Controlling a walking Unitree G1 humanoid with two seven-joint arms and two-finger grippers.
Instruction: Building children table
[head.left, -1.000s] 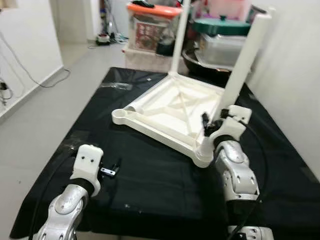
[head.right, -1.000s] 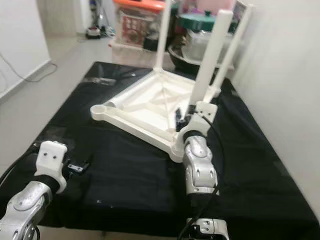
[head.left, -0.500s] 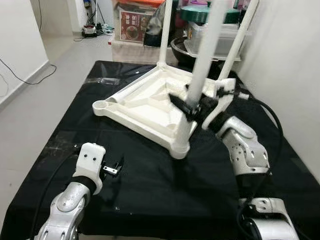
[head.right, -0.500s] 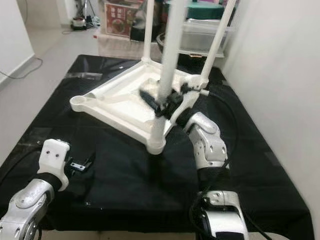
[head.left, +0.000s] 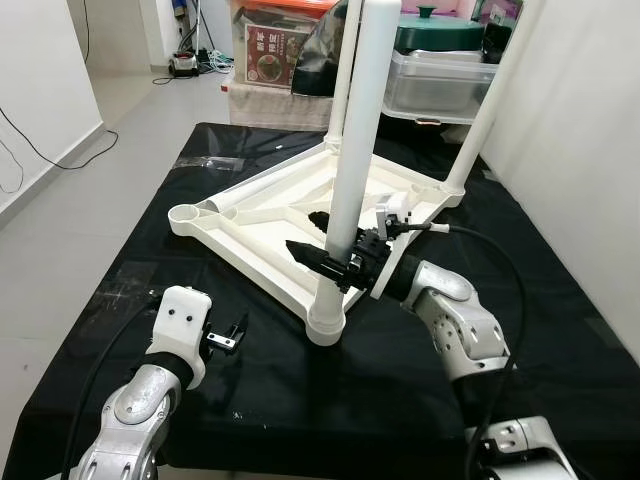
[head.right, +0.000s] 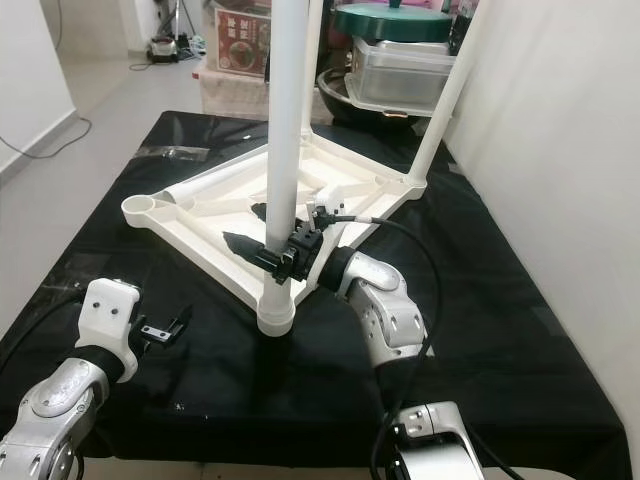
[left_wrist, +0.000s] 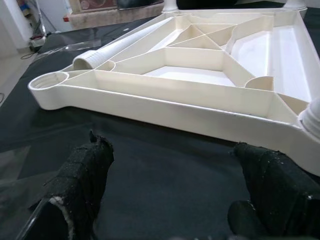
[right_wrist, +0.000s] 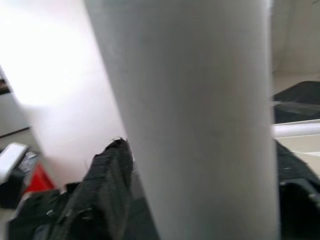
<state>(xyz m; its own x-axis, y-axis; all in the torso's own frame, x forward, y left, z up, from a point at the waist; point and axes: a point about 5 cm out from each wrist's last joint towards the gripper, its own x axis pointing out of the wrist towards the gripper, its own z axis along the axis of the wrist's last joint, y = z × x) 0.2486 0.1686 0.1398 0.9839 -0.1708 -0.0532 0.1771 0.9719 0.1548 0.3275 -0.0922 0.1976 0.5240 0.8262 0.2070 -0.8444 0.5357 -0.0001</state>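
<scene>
A white plastic tabletop (head.left: 250, 225) lies upside down on the black cloth. Three white legs stand up from its corners. The near leg (head.left: 355, 130) rises from the front corner, and my right gripper (head.left: 304, 230) is shut on it low down, one black finger on each side. In the right wrist view that leg (right_wrist: 200, 115) spans the space between the fingers (right_wrist: 107, 180). A loose leg (left_wrist: 120, 46) lies inside the tabletop beside the empty left corner socket (head.left: 185, 213). My left gripper (head.left: 228, 335) hovers open over the cloth in front of the tabletop edge (left_wrist: 165, 107).
Storage bins and a green-lidded pot (head.left: 440, 40) crowd the far end of the table. A white wall (head.left: 580, 150) runs close along the right side. A clear plastic wrapper (head.left: 215, 160) lies on the cloth at the far left. Cables trail on the floor at left.
My right arm has swung from in front of the corner to the right of the near leg, fingers now across it. The camera has shifted. The left gripper stays put.
</scene>
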